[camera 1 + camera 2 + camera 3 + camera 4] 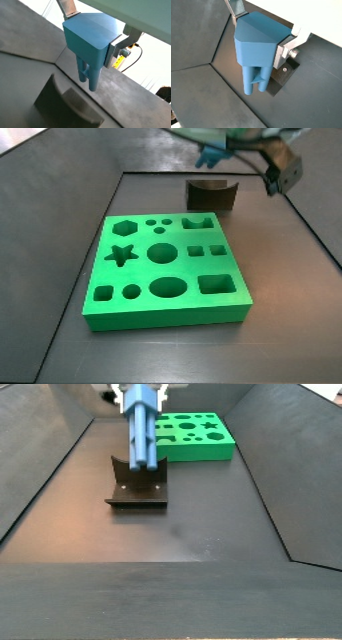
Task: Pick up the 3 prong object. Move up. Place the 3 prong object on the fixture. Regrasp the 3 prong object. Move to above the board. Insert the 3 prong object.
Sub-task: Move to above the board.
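- The gripper (258, 27) hung above the fixture (138, 486), toward the table's far edge.
- Its fingers (67, 7) clamped the 3 prong object (256, 52), prongs down.
- The board (167, 263) sat mid-table.

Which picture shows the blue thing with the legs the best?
A wrist view: the 3 prong object fills it, prongs pointing down, held in the gripper. The second wrist picture also shows it large. One side view shows it long above the fixture; the remaining one shows only a blur at its top edge.

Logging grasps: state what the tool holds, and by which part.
The tool holds the 3 prong object by its wide upper body, prongs pointing down.
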